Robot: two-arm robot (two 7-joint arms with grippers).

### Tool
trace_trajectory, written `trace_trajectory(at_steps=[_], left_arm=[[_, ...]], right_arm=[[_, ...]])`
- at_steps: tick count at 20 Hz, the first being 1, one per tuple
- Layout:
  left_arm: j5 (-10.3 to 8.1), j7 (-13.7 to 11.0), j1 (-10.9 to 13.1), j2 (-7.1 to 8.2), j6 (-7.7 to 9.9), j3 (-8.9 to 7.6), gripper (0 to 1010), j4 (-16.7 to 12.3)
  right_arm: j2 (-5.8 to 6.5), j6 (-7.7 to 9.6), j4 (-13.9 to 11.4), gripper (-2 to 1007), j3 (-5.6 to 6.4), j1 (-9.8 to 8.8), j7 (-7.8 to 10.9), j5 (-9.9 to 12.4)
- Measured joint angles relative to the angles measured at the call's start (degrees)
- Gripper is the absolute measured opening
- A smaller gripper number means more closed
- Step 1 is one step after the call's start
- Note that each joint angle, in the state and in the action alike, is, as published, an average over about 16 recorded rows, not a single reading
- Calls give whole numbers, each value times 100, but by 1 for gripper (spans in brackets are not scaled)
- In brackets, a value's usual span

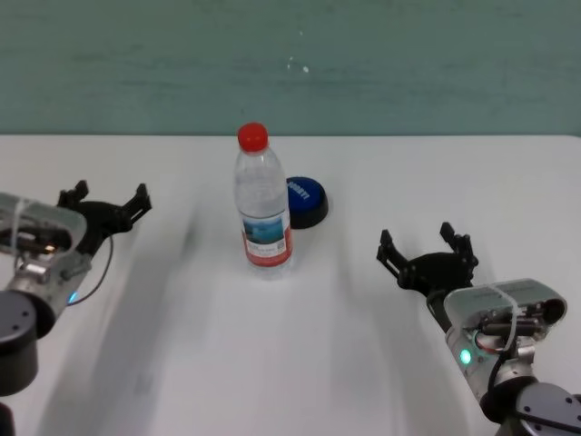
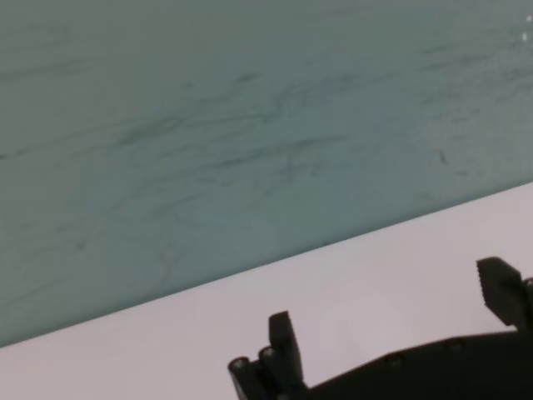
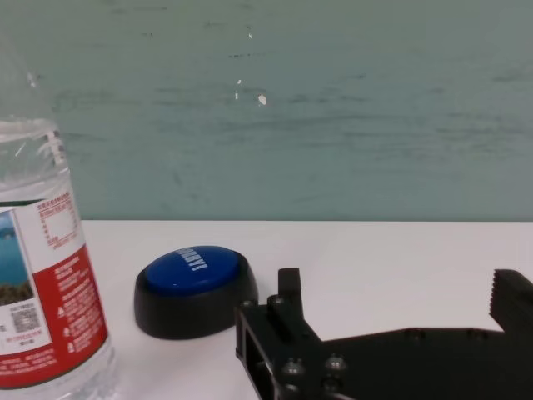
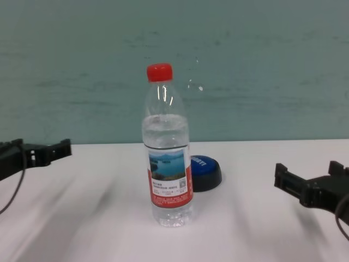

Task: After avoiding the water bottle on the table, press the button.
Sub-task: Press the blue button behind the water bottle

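The water bottle (image 1: 263, 204) stands upright mid-table, clear with a red cap and red-and-white lake label; it also shows in the chest view (image 4: 168, 153) and the right wrist view (image 3: 46, 275). The blue-topped button (image 1: 306, 201) on its black base sits just behind and to the right of the bottle, partly hidden by it in the chest view (image 4: 205, 172), and shows whole in the right wrist view (image 3: 196, 287). My right gripper (image 1: 427, 247) is open and empty, right of the bottle and nearer than the button. My left gripper (image 1: 106, 204) is open and empty at the far left.
The white table (image 1: 227, 363) runs back to a teal wall (image 1: 363, 64). Nothing else stands on it.
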Motion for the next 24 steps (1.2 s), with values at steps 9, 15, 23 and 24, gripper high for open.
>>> trace_trajectory(at_steps=[9,15,23,24], left_arm=[[161,-77,-484,20,31,278,1004,483],[252,-143,-817,3,7,474,1004,823],[319,-233,-1183,-18,-55,697,1004,1187],[322,-241,-1217,-21,-65,717,1004,1223]], right_arm=[[0,0,0,1003,0,0,0,0],[-1,0,0,1003,0,0,0,0],[0,0,0,1003,0,0,0,0],[0,0,0,1003,0,0,0,0]])
